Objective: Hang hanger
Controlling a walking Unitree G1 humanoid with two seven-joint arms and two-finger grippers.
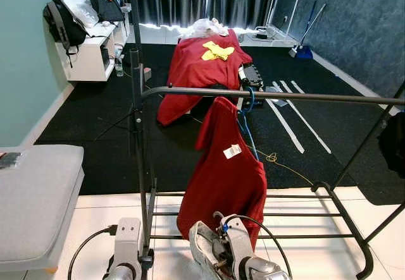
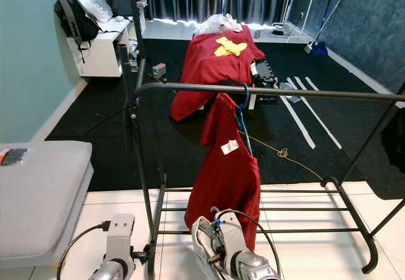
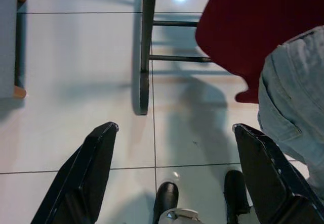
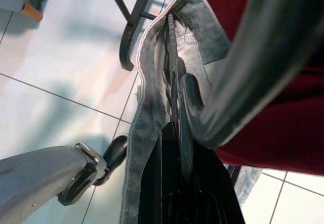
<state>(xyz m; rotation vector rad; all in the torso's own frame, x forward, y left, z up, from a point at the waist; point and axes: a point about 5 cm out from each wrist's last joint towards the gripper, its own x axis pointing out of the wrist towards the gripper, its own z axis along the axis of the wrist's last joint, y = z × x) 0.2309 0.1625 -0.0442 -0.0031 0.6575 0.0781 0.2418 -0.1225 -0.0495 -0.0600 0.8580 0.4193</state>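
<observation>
The right gripper, held low before the rack, has its jaws pressed together on a metal hanger wrapped in pale, faded denim. The left gripper hangs over glossy white floor tiles with its jaws spread wide and bare. A soft red garment already hangs from the thin black rail on a blue hanger.

White tiles, black carpet
</observation>
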